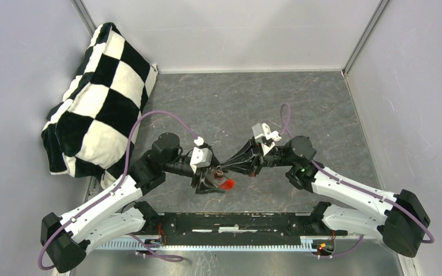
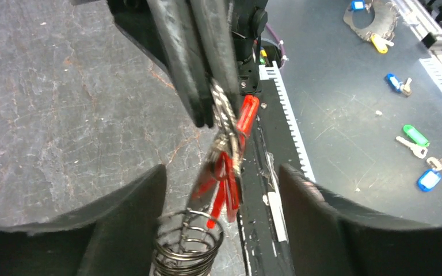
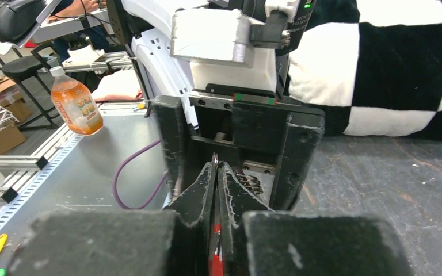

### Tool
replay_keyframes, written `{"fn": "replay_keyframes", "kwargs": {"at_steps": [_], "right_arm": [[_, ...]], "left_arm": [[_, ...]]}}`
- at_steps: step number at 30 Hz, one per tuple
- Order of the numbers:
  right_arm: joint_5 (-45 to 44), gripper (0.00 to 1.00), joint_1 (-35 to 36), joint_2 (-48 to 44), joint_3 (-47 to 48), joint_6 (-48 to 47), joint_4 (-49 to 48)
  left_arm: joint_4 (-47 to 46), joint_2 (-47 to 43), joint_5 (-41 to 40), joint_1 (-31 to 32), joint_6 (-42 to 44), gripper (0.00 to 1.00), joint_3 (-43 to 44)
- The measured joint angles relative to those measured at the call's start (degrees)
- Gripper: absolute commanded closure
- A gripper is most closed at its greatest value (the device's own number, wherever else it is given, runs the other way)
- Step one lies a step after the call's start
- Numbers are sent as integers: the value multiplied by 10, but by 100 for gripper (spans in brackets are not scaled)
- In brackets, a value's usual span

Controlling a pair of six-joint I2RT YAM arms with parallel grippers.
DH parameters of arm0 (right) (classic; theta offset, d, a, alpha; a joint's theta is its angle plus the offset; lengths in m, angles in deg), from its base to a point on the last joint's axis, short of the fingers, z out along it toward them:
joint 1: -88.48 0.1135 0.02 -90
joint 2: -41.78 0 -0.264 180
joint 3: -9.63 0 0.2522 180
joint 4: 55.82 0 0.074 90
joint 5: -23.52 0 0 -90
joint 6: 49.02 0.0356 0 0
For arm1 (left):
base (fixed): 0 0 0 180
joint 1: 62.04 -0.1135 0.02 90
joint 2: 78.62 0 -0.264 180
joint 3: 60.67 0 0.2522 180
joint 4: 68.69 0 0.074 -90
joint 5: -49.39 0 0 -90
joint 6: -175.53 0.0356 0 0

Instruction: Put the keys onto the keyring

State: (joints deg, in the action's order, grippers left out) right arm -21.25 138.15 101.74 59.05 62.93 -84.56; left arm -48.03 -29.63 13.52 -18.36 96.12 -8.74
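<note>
The keyring (image 2: 246, 115), a red band with a grey metal ring, hangs from my right gripper's shut fingers (image 2: 190, 63) in the left wrist view. Below it dangle a red-headed key (image 2: 225, 190) and a darker piece (image 2: 204, 172) that I cannot make out. My left gripper (image 2: 221, 207) stands open around this hanging bunch, its fingers (image 2: 132, 218) apart from it on both sides. In the right wrist view my right gripper (image 3: 216, 172) is shut on the thin ring (image 3: 214, 161), with red showing lower in the gap. From above, both grippers meet at the red keyring (image 1: 226, 184).
A black-and-white checkered cushion (image 1: 101, 98) leans at the back left. The black base rail (image 1: 236, 224) runs along the near edge. Beyond it on a metal bench lie spare tagged keys, blue (image 2: 393, 81) and green (image 2: 416, 135). An orange bottle (image 3: 77, 103) stands off the table.
</note>
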Motion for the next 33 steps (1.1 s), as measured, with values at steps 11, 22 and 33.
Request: {"fn": "replay_keyframes", "kwargs": {"at_steps": [11, 22, 33], "right_arm": [[-42, 35, 1, -19, 39, -49, 124], [-143, 20, -16, -144, -50, -57, 187], [-141, 24, -16, -84, -159, 16, -24]], "left_arm": [[-1, 0, -31, 0, -14, 98, 1], [-81, 0, -93, -11, -100, 98, 13], [-145, 17, -121, -22, -169, 98, 81]]}}
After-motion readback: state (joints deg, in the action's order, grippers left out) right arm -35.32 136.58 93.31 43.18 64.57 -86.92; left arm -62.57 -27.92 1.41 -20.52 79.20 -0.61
